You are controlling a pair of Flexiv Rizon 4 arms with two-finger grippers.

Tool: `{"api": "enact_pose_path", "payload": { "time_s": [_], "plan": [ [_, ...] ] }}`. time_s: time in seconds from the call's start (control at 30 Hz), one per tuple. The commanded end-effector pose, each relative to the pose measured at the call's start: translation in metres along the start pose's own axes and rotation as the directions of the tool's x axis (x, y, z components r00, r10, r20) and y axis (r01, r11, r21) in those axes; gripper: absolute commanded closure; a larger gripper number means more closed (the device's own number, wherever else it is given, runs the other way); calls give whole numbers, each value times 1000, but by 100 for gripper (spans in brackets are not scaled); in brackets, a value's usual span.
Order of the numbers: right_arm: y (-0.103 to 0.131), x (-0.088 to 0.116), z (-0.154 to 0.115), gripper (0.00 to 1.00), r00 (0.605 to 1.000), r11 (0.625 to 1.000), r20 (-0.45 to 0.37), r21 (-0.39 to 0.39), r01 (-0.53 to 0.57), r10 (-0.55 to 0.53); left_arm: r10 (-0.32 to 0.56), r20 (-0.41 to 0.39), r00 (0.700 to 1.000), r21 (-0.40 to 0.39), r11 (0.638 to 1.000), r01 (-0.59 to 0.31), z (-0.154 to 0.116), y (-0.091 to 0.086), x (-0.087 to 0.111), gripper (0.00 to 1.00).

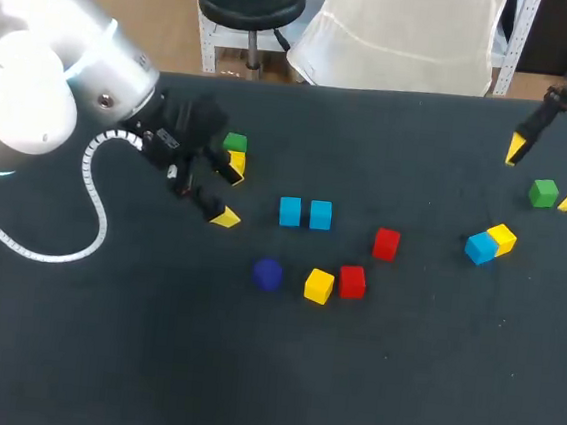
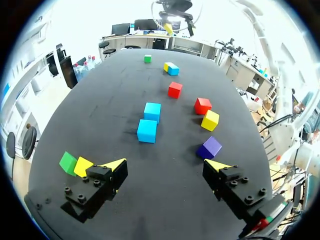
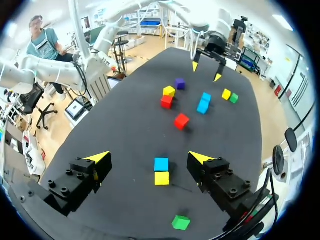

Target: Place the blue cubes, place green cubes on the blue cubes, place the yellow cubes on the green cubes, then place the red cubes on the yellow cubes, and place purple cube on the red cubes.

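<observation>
Two blue cubes (image 1: pixel 305 213) sit side by side mid-table, ahead of my open left gripper (image 1: pixel 227 195) (image 2: pixel 166 166). A green cube (image 1: pixel 235 143) (image 2: pixel 68 162) and a yellow cube (image 2: pixel 82 166) lie beside its one finger. The purple cube (image 1: pixel 268 273) (image 2: pixel 209 147), a yellow cube (image 1: pixel 319 285) and two red cubes (image 1: pixel 352 280) (image 1: pixel 386 244) lie nearer the front. At the right, a blue cube (image 1: pixel 480 249) (image 3: pixel 161 164) touches a yellow cube (image 1: pixel 502 238) (image 3: pixel 161 178). My open right gripper (image 1: pixel 546 174) (image 3: pixel 150 157) hangs above a green cube (image 1: pixel 543 192) (image 3: pixel 180 222).
The dark table (image 1: pixel 268 372) has free room along its front and between the middle group and the right-hand cubes. My left arm's white cable (image 1: pixel 93 204) loops over the table's left side.
</observation>
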State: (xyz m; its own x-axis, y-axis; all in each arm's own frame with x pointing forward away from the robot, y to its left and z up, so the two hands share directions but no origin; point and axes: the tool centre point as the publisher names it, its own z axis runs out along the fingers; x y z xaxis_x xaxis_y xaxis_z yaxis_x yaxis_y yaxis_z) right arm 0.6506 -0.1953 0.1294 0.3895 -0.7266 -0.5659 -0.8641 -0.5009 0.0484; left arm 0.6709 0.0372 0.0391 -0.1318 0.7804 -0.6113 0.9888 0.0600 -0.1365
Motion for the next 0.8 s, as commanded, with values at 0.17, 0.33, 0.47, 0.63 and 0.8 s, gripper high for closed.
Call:
{"api": "enact_pose_path", "payload": {
  "time_s": [0.17, 0.33, 0.47, 0.63, 0.8],
  "plan": [
    [6, 8, 32, 0, 996, 998, -66, 30, -52, 54, 2, 2, 1000, 1, 1000, -2, 0, 0, 1, 0],
    [4, 14, 56, 0, 995, 998, -88, 32, -51, 54, 2, 2, 1000, 1, 1000, -2, 0, 0, 1, 0],
    [0, 19, 72, 0, 998, 999, -41, 34, -36, 38, 2, 2, 1000, 1, 1000, -2, 0, 0, 1, 0],
    [-5, 31, 87, 0, 999, 999, -12, 9, -51, 51, 2, 2, 1000, 1, 1000, -2, 0, 0, 1, 0],
    [-5, 39, 93, 0, 997, 998, 17, -5, -70, 70, 2, 2, 1000, 1, 1000, -2, 0, 0, 1, 0]
  ]
}}
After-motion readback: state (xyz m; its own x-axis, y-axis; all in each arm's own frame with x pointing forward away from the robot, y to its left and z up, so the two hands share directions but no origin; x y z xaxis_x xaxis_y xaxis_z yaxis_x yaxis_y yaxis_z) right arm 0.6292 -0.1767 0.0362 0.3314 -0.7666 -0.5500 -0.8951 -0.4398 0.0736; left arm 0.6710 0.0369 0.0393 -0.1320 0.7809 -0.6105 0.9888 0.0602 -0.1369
